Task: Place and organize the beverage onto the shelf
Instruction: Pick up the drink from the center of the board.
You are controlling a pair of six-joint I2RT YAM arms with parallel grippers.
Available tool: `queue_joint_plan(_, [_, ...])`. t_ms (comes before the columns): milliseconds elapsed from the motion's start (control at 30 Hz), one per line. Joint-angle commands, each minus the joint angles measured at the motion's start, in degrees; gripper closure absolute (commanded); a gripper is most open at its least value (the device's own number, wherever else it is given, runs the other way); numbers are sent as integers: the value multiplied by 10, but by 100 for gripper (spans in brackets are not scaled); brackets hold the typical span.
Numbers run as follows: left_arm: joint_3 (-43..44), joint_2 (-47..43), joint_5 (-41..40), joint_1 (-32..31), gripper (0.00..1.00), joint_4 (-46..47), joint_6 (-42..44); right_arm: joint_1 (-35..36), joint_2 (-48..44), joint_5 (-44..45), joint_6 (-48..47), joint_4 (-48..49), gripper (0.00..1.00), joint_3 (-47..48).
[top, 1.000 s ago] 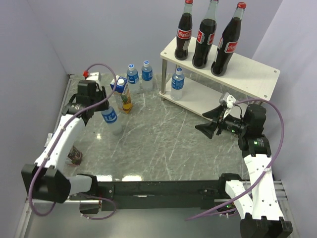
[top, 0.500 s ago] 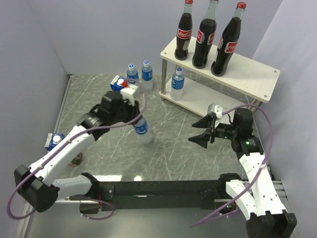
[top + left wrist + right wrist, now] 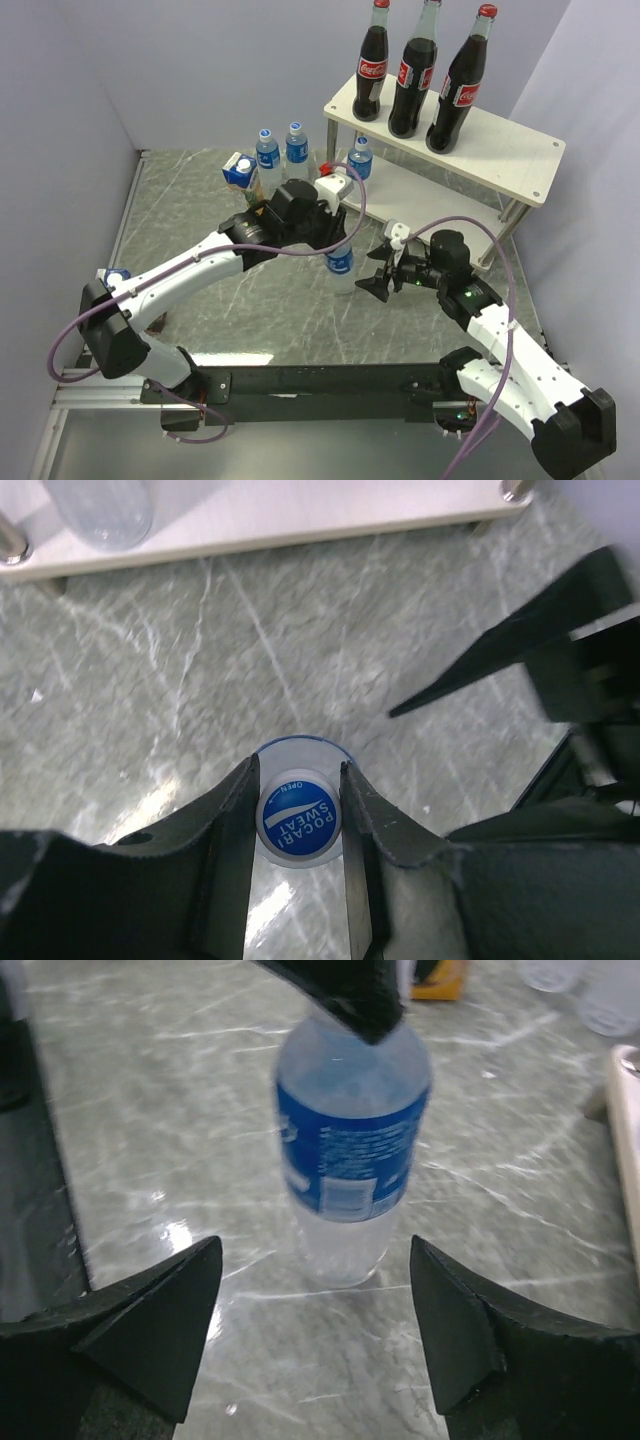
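A: Where is the shelf [image 3: 500, 150]?
B: At two o'clock in the overhead view; three cola bottles [image 3: 413, 70] stand on its upper board, their red labels reading Coca-Cola.
A: And the arms?
B: The left arm [image 3: 190, 270] stretches from eight o'clock to mid-table; its left gripper [image 3: 298, 780] is clenched on the neck of a tilted water bottle [image 3: 350, 1150]; the right arm [image 3: 490, 320] reaches in from five o'clock, its right gripper [image 3: 315, 1245] spread wide, just short of that bottle, untouching.
A: Any writing?
B: The blue cap [image 3: 298, 817] reads POCARI SWEAT, with OPEN above.
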Motion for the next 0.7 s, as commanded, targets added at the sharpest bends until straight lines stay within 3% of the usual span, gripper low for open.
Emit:
queue_joint_plan(0, [68,-7,-5,-11,100,98,-28,17,-15,105,61,113,18,-10])
queue_joint_plan(667, [144,59,35,-47,100,121,-65,45,17,155,72,124,16,-1])
